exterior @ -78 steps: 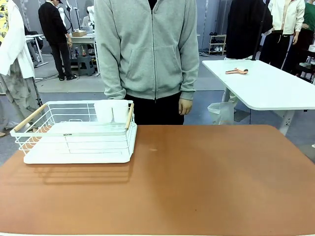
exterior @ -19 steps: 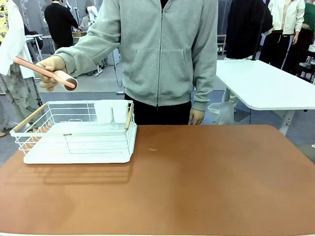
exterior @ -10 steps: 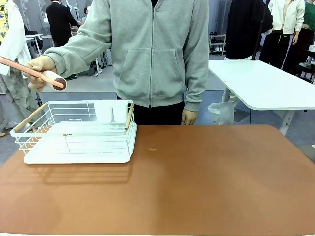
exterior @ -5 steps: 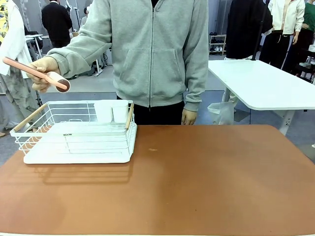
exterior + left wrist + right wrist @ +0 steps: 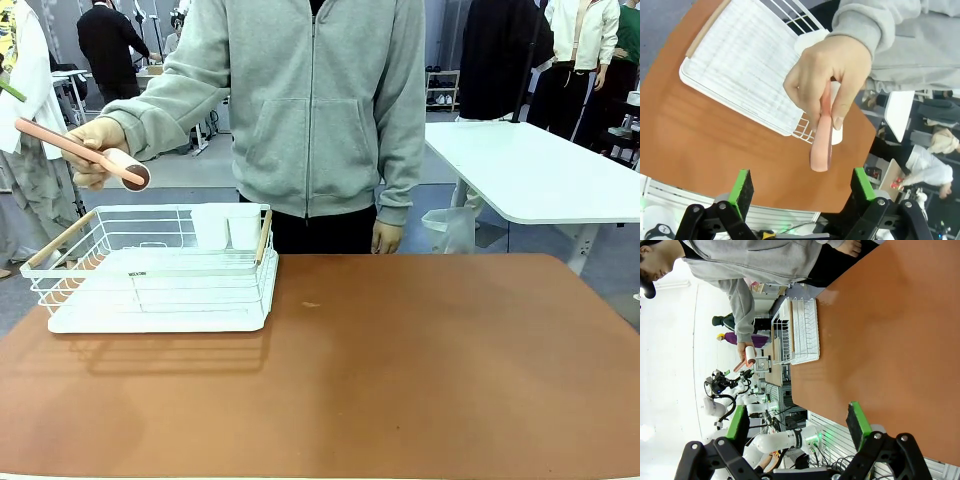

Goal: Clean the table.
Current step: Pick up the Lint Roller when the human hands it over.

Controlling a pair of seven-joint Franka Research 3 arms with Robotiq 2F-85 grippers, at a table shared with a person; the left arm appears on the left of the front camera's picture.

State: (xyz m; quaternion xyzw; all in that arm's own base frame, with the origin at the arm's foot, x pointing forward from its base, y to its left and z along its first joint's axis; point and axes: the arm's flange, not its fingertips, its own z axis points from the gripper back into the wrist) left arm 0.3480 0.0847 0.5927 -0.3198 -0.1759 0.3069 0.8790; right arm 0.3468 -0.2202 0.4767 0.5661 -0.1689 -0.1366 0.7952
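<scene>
While lining up to take the tool, holding the left gripper spread wide, as now, green pads well apart at the bottom edge of the left wrist view. Aiming at the free end of the pink-handled lint roller with the white roll, hanging at centre frame just above the gap between those pads. Closing only on that bare tip, squarely across the handle, and staying clear of the person's hand, now clenching the handle a little higher, thumb and fingers pinching both sides. Leaving the right gripper gaping and holding nothing. Finding the smooth reddish-brown rounded table filling the lower half of the front view, well below and right of that hand at upper left, with the white wire dish rack sitting on its left part, beneath the roller.
</scene>
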